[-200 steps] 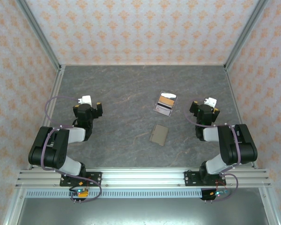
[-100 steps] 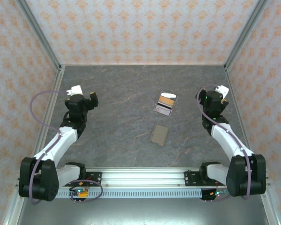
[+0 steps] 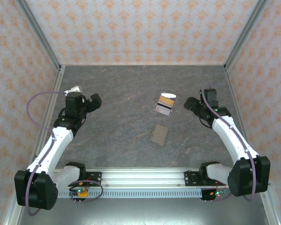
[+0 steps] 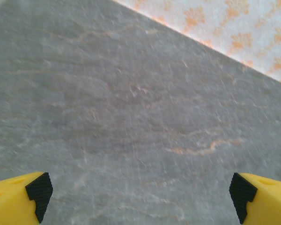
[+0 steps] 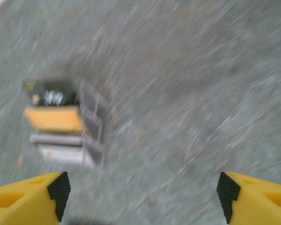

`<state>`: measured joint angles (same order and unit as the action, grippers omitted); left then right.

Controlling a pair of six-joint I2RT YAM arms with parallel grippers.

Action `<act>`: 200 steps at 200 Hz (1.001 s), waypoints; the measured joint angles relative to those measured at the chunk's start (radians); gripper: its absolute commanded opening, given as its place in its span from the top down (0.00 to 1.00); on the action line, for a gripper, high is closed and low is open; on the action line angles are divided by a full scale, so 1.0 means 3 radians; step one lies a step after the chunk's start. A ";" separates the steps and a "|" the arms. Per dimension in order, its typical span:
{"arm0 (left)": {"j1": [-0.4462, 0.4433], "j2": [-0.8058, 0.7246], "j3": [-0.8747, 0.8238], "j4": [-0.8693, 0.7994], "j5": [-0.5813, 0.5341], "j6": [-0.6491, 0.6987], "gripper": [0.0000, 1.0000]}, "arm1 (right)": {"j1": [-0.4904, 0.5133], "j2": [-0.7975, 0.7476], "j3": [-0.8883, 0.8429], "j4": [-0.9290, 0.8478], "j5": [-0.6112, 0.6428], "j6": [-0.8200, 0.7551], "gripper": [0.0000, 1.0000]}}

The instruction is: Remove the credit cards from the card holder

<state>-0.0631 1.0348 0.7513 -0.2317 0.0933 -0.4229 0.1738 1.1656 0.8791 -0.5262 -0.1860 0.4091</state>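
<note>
Currently both arms have unfolded from the tucked pose of a second ago and are reaching out over the table [image 3: 122, 89]. The card holder [image 3: 159, 134] and everything beside it lie where they lay then.

1. Task item. The card holder is clear, tiered and open, untouched. Credit cards show inside it, and we judge none removed yet.

2. Left gripper [image 3: 95, 100]. It is well to the left of the card holder and about level with it, and has turned to point toward it. Its jaws are released at full spread, with bare table between the pads.

3. Right gripper [image 3: 189, 104]. It is to the right of the card holder and about level with it, and has swung round to face left. Its wrist view is smeared by motion, yet the jaws stand apart and grasp nothing.

4. Nearby item. A flat olive piece lies just in front of the card holder. We treat it as the likeliest wrong pick.

5. Meaning. We judge this to be the approach stage. The holder is open, and the cards can be drawn.
</note>
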 measured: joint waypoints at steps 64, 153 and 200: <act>0.0000 -0.0001 0.0000 -0.0169 0.0360 -0.0023 0.00 | 0.1086 0.0385 -0.0156 0.0000 -0.0159 0.0476 0.36; -0.0020 0.0081 0.0024 -0.0300 0.0437 -0.0025 0.00 | 0.1600 0.1270 -0.0113 0.0336 -0.0374 0.0791 0.38; -0.0172 0.0309 0.0031 -0.0336 0.0607 -0.0203 0.00 | 0.1677 0.1798 0.0415 0.0465 -0.0476 0.0745 0.41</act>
<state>-0.1146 1.1275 0.7605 -0.3325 0.2752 -0.4839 0.6769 1.7050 1.0035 -0.3866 -0.3286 0.6327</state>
